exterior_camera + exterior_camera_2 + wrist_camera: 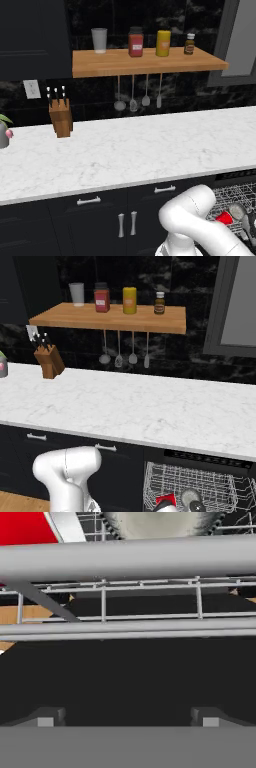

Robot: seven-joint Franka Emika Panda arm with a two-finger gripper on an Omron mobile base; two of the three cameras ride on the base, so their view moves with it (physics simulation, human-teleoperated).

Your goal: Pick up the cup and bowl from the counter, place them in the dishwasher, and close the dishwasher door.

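1. Two task items lie in the rack (pixel 200 483) of the dishwasher (pixel 210 476): a red cup (pixel 224 218) and a grey bowl (pixel 239 212), close side by side, cup to the left in both base views.
2. Both sit in the rack's near part, below the counter (pixel 125 150) edge; whether they touch each other cannot be told.
3. Hand view: the gripper (pixel 128 719) is released, its two dark tips wide apart with nothing between them.
4. Just ahead of the tips is a dark surface, then the rack's grey wires cross the view; beyond them show the red of the cup at upper left and the pale round bowl at top centre.
5. White arm (pixel 200 220) bends low in front of the black cabinets (pixel 100 225), reaching down toward the rack.
6. On the counter, a wooden knife block (pixel 61 117) stands near the back wall at left; a grey pot with a plant (pixel 3 131) sits at the far left edge.
7. Above, a wooden shelf (pixel 145 62) carries a grey tumbler (pixel 99 40), a red jar (pixel 135 42), a yellow jar (pixel 163 43) and a small brown bottle (pixel 189 44).
8. Four utensils (pixel 139 100) hang under the shelf.
9. The dishwasher door cannot be made out clearly.
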